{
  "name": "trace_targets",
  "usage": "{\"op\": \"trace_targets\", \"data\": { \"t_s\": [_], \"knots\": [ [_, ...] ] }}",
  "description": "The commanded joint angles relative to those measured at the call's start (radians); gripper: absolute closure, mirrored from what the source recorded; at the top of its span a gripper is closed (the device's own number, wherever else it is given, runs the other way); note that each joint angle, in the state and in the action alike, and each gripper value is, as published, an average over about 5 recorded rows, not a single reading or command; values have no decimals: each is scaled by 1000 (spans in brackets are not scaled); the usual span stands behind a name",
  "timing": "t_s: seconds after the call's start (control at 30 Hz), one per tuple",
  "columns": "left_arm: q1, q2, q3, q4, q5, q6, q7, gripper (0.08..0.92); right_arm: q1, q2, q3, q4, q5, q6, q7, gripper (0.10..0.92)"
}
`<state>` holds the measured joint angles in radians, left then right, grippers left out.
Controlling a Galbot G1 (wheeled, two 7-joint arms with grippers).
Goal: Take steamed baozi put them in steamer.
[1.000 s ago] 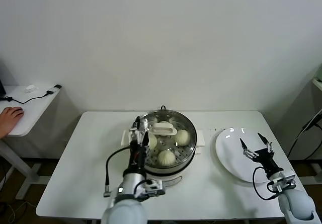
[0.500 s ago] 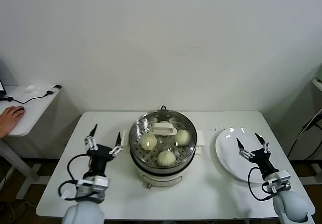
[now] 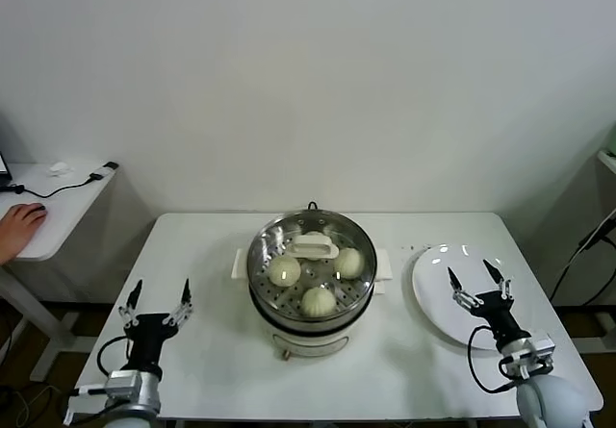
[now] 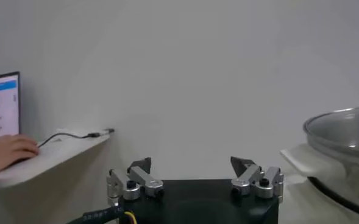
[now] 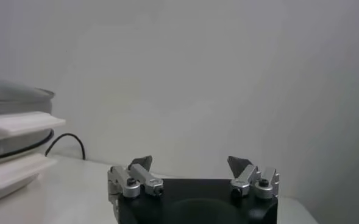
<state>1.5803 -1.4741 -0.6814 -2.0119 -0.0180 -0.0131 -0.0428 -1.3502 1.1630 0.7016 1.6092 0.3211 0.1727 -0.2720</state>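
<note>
Under the glass lid [image 3: 312, 255], pleated cream-white steamed baozi [image 3: 319, 300] fill the steamer [image 3: 310, 314].

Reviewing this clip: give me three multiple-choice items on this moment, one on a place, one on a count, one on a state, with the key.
1. Where is the glass lid?
A. On the plate
B. On the steamer
C. On the side desk

2. How many baozi show through the lid?
A. One
B. Six
C. Three

3. How are the two grippers?
A. Both open, holding nothing
B. Both shut on baozi
C. Left shut on the lid

Key: 1 B, the lid sits on the steamer, not on the plate. 2 C, three baozi are plain; a fourth may hide behind the lid's handle. 3 A, the left gripper and the right gripper stand spread and bare over the table.
</note>
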Motion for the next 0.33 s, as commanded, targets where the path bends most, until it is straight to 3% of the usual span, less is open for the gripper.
{"op": "trace_targets", "data": {
  "t_s": [0.03,0.33],
  "knots": [
    [46,-5,-66,62,-124,-106,18,177,-39,10,8,28,42,-5,-4,203],
    [55,-4,-83,61,-118,-122,50,177,-39,12,17,10,51,0,-11,203]
  ]
}}
